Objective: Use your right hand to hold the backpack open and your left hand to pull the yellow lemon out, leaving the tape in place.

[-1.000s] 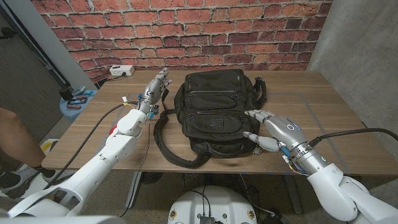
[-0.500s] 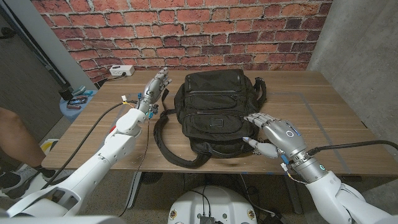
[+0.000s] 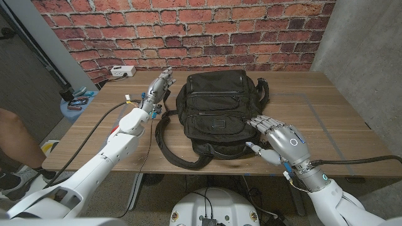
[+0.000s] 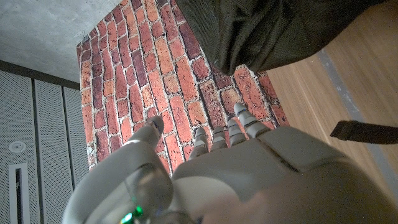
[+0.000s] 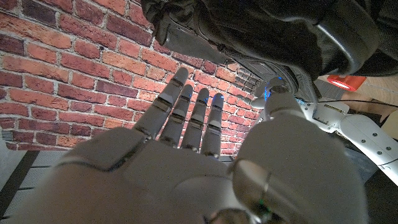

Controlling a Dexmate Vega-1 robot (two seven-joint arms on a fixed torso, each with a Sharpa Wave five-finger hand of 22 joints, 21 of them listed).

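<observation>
A black backpack [image 3: 215, 116] lies closed on the wooden table [image 3: 326, 113], its straps curling off toward the front edge. No lemon can be seen. My left hand [image 3: 158, 87] hovers just off the bag's far left corner, fingers straight and apart, holding nothing. My right hand [image 3: 277, 139] hangs at the bag's near right corner, fingers spread toward the fabric, empty. The brick wall fills the space past the left hand [image 4: 224, 168], and the backpack [image 5: 267, 31] looms above the spread fingers of the right hand [image 5: 186, 162].
A white power strip [image 3: 123, 71] sits at the table's far left corner. A blue stool with small items [image 3: 76, 102] stands beside the table on the left. A person's leg [image 3: 12, 135] is at the picture's left edge. A brick wall backs the table.
My right hand has turned slightly, staying near the bag's right corner. The left hand has edged a little toward the bag.
</observation>
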